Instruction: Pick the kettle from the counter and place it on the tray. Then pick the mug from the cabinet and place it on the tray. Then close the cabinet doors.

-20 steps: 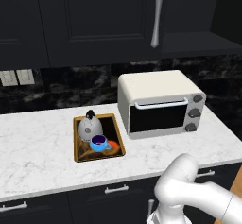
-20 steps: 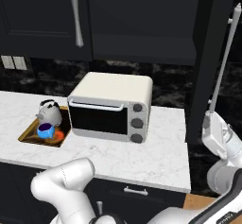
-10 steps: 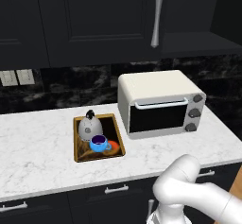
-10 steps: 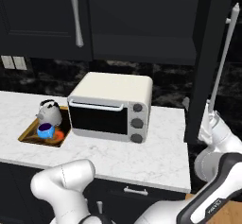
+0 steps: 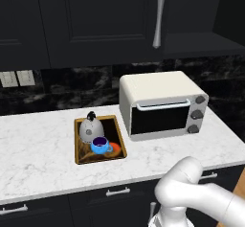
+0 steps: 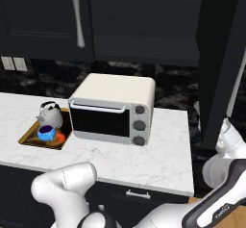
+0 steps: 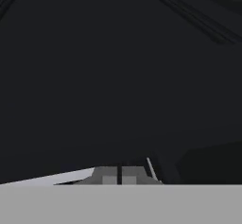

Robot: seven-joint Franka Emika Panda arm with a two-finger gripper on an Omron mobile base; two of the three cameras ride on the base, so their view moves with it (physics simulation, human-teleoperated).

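While kettle (image 5: 88, 128) and mug (image 5: 99, 145) sit unmoved on tray (image 5: 76, 140), arm swung lower right, jaws pinched together.

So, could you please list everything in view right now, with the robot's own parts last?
kettle: one, grey-silver, on the tray's far end
mug: one, blue, on the tray in front of the kettle
tray: one, golden-brown rim, on the counter left of the oven
toaster oven: one, cream with dark door, on the counter
counter: one, white marble
cabinet doors: black, silver bar handles, above the counter; one stands open at the right
wall outlets: two, pale, on the backsplash
arm: white
tool: shut, facing a dark surface
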